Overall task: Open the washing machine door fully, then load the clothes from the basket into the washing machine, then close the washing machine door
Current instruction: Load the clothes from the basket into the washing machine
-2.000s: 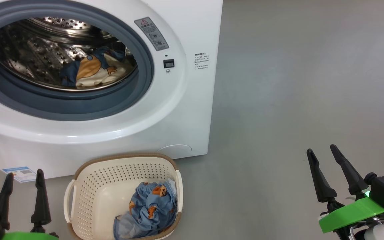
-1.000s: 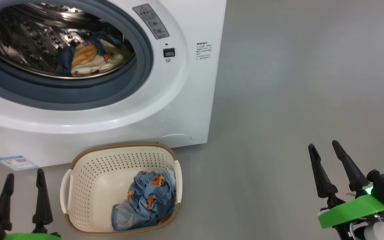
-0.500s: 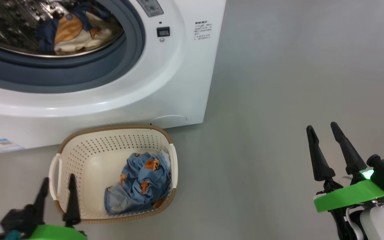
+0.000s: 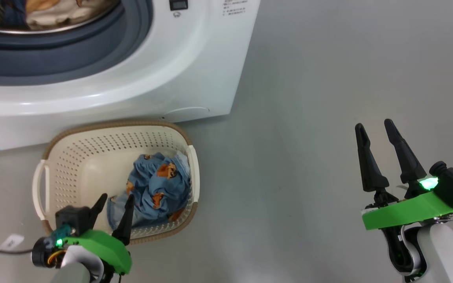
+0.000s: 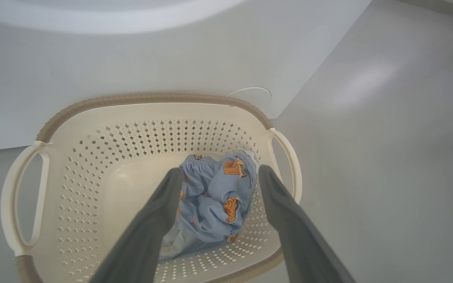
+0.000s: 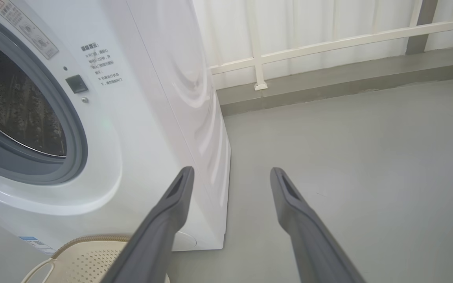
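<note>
The white washing machine (image 4: 187, 67) stands at the upper left, its opening uncovered, and cream and orange fabric (image 4: 57, 10) lies in the drum. The washing machine door is out of view. In front of it the cream basket (image 4: 92, 131) sits on the floor and holds light blue clothes (image 4: 157, 182) with orange figures. My left gripper (image 4: 117, 196) is open above the basket's near rim, its fingers aimed at the clothes (image 5: 214, 204) without touching them. My right gripper (image 4: 373, 124) is open and empty over bare floor to the right.
Grey floor (image 4: 309, 137) stretches to the right of the machine and basket. In the right wrist view a white railing (image 6: 328, 43) and a low kerb run along the far wall. A small round flap (image 4: 187, 112) sits at the machine's lower right corner.
The head camera has tilted down, so the machine slid up the picture. My left gripper has moved from the floor left of the basket to over the basket's near rim. Both grippers stay open.
</note>
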{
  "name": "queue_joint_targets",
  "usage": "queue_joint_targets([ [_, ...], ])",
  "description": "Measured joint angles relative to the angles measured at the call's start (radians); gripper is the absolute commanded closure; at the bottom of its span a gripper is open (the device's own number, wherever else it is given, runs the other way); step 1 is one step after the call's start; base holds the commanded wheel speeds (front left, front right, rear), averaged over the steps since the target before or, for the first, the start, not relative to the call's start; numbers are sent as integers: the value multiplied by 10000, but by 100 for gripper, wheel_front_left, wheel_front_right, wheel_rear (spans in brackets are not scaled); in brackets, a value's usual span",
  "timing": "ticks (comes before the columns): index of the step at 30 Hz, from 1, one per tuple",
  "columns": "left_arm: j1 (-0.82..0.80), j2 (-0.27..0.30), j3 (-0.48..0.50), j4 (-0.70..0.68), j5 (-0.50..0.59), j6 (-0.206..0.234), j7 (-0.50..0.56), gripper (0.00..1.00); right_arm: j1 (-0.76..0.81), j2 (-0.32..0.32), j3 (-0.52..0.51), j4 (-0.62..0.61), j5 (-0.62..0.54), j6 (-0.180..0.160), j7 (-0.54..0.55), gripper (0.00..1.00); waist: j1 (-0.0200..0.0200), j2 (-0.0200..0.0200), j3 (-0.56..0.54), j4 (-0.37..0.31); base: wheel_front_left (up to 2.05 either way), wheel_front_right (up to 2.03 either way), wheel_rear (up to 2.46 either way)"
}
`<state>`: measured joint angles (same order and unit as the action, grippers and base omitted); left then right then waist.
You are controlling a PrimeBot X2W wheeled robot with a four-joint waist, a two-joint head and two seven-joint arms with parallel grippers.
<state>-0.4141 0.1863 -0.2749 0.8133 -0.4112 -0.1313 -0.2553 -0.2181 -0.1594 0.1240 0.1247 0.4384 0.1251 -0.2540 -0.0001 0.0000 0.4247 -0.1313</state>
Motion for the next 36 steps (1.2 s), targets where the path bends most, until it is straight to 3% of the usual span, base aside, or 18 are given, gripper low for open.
queue_joint_targets([
  [4, -826, 247, -982, 859, -512, 0, 123, 0, -234, 88, 2, -31, -10, 0, 0, 0, 0, 0, 413, -115, 0, 0, 0],
  [16, -2955, 909, -3515, 2242, -1906, 0, 1881, 0, -1128, 466, 286, -113, -12, 0, 0, 0, 0, 0, 1652, -609, 0, 0, 0],
  [36, -4644, 2153, -5463, 2895, -3933, 0, 2917, 0, -1780, 966, 483, -263, 4, 0, 0, 0, 0, 0, 3301, -1775, 0, 0, 0],
])
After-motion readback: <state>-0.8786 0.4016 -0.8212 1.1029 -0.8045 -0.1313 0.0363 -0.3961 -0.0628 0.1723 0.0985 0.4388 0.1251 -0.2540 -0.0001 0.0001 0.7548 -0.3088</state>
